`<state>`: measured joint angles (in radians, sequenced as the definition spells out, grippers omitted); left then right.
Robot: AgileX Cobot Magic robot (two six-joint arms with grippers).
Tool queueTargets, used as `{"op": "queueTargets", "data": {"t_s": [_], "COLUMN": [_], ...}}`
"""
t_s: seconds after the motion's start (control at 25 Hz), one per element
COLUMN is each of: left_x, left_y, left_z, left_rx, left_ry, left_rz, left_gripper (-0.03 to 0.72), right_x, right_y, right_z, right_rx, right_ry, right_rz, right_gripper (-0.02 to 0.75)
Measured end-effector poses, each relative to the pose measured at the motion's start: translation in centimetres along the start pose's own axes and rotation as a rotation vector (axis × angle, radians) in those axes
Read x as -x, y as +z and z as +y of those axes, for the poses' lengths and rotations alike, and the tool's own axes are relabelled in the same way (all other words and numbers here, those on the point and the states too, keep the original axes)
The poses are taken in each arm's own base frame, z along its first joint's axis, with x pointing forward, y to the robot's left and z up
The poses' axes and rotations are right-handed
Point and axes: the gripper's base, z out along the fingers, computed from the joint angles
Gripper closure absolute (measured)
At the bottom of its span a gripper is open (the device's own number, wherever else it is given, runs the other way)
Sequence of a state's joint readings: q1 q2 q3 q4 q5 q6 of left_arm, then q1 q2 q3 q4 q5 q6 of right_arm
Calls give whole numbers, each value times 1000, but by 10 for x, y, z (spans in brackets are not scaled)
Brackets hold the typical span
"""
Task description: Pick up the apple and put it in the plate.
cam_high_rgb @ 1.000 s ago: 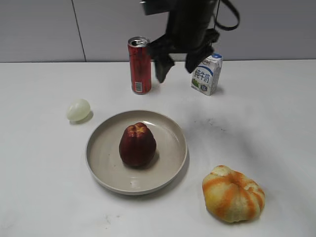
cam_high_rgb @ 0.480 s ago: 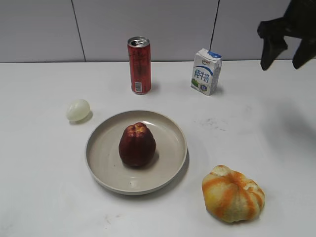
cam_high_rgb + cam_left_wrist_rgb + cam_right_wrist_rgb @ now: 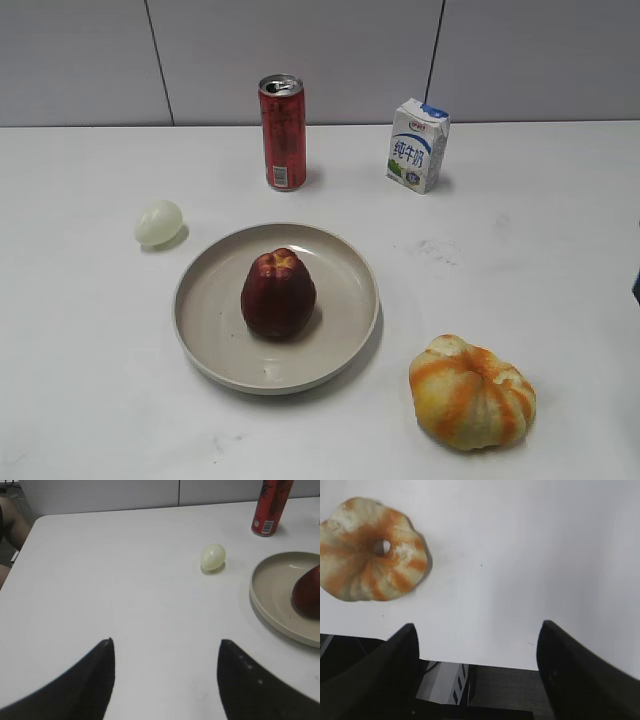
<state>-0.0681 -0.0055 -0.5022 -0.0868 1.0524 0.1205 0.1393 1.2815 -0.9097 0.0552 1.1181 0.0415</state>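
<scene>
The dark maroon apple stands upright in the middle of the beige plate. In the left wrist view the plate and the apple's edge show at the right. My left gripper is open and empty over bare table, left of the plate. My right gripper is open and empty over the table's edge, beside the orange-and-yellow pumpkin-like fruit. Neither gripper's fingers show in the exterior view.
A red can and a milk carton stand at the back. A pale egg-shaped object lies left of the plate. The pumpkin-like fruit sits front right. The table's edge runs below the right gripper.
The right arm has swung from above the can, across to the right, and out of the exterior view. The apple and plate have not moved.
</scene>
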Motion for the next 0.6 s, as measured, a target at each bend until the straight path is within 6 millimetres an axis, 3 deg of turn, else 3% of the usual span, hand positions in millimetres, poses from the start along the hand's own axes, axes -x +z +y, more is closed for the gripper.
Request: {"op": "queueTargets", "data": {"t_s": [0.28,0.6], "left_x": [0,0], "left_y": [0,0], "left_z": [0,0], "left_rx": [0,0], "left_ry": [0,0], "left_rz": [0,0], "left_gripper": [197,197], "right_x": [-76,-136], "right_y": [-8,-12], "right_z": [-5,-9], "right_rx": [9,22], "right_ry": [-5,-13], "right_rz": [-164,-356], "right_gripper": [162,165]}}
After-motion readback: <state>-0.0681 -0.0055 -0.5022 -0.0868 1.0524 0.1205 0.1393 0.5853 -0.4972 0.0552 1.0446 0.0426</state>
